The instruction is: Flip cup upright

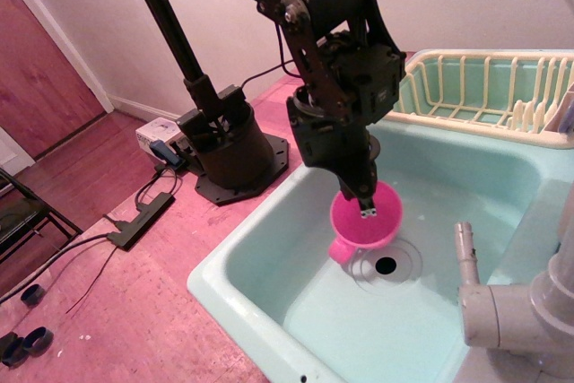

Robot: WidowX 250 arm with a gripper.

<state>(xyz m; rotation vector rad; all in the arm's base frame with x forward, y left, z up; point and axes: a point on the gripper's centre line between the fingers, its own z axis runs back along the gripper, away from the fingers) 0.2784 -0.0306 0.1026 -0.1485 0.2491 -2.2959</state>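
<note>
Pale turquoise sink basin, set in a pink worktop, white wall behind, wooden floor at far left.

Cup: bright pink, inside the basin, just left of and above the drain hole. Mouth facing up and somewhat toward the camera; long axis near vertical, slightly tilted. Loop handle at the lower left side, pointing toward the basin's near-left wall. Contact between cup base and basin floor: cannot tell.

Tool: reaching down into the cup's mouth, clamped on the cup's rim, one finger inside the cup, the other hidden behind the wall.

Arm: black, descending from the upper frame, wrist pitched steeply downward over the basin's left-centre. Base mount bolted on the worktop left of the sink.

Cream dish rack on the far rim of the sink, well apart from the cup. Grey faucet at lower right.
</note>
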